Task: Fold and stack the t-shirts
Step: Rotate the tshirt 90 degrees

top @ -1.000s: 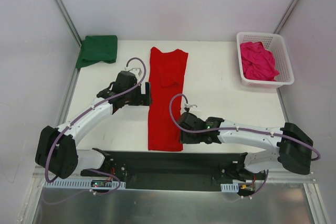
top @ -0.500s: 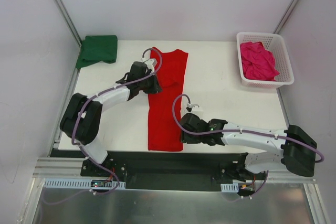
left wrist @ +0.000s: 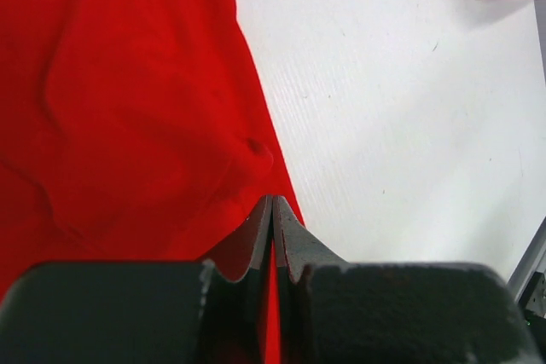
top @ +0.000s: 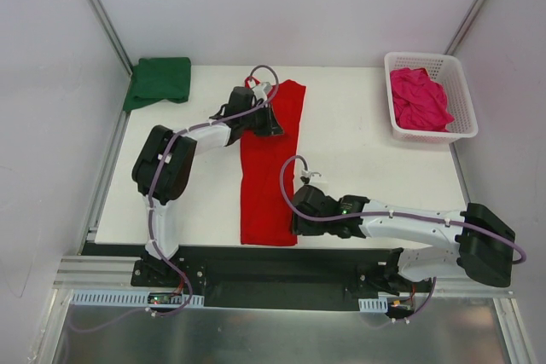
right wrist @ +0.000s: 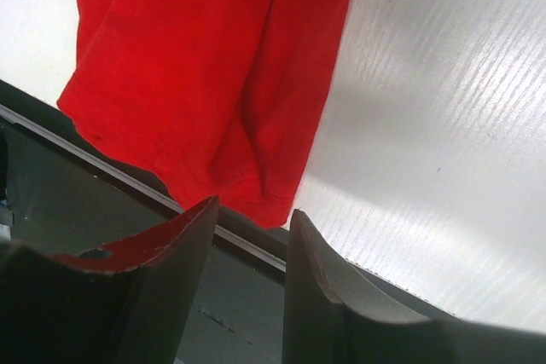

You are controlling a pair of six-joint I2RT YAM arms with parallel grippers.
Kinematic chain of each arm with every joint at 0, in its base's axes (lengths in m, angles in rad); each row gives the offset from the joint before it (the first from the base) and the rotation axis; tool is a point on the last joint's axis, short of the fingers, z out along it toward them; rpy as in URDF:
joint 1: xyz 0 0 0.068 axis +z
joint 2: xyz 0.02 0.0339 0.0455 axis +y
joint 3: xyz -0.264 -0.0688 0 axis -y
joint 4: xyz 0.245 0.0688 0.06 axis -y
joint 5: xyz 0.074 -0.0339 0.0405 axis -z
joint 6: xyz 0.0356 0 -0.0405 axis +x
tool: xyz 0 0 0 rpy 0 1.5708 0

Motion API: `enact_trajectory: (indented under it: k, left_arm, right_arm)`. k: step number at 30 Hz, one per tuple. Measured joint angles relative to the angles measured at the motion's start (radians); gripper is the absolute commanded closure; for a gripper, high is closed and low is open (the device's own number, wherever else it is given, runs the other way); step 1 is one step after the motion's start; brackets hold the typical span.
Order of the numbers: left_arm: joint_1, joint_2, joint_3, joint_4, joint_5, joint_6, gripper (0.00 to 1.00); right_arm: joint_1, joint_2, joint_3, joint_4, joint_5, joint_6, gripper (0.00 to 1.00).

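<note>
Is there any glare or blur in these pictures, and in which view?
Right wrist: a bright glare washes out the white table, and the right gripper looks dark and soft. Left wrist: the left gripper is slightly blurred, the red t-shirt sharper. Top external: even light, faint shadows.

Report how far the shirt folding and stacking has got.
Done: the dark green cloth t-shirt lies folded at the far left corner. In hand: the bright red cloth t-shirt is a long narrow strip; the left tool is shut on its far part, the right tool open by its near hem. Left: the magenta-pink cloth t-shirt lies crumpled in the white plastic lattice basket; nothing is stacked.
</note>
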Motion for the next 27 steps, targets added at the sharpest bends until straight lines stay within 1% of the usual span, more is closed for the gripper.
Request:
enact_trajectory:
  k: [6, 11, 20, 24, 26, 27]
  left_arm:
    - [0.0, 0.056, 0.076, -0.003, 0.007, -0.002, 1.0]
    - [0.0, 0.074, 0.079, -0.021, 0.007, -0.003, 1.0]
    - [0.0, 0.087, 0.093, -0.06, 0.007, -0.003, 1.0]
    - [0.0, 0.108, 0.125, -0.078, 0.007, -0.003, 1.0]
    - [0.0, 0.114, 0.129, -0.085, 0.007, -0.003, 1.0]
    - [0.0, 0.115, 0.129, -0.093, 0.007, -0.003, 1.0]
  right_arm:
    - [0.011, 0.003, 0.014, 0.007, -0.023, -0.018, 0.58]
    - [0.023, 0.018, 0.031, 0.04, -0.049, -0.038, 0.58]
    - [0.04, 0.118, 0.058, 0.081, -0.095, -0.063, 0.59]
    - [0.043, 0.129, 0.058, 0.083, -0.104, -0.071, 0.65]
    - [0.044, 0.129, 0.058, 0.083, -0.104, -0.072, 0.72]
    - [0.044, 0.13, 0.058, 0.083, -0.104, -0.075, 0.79]
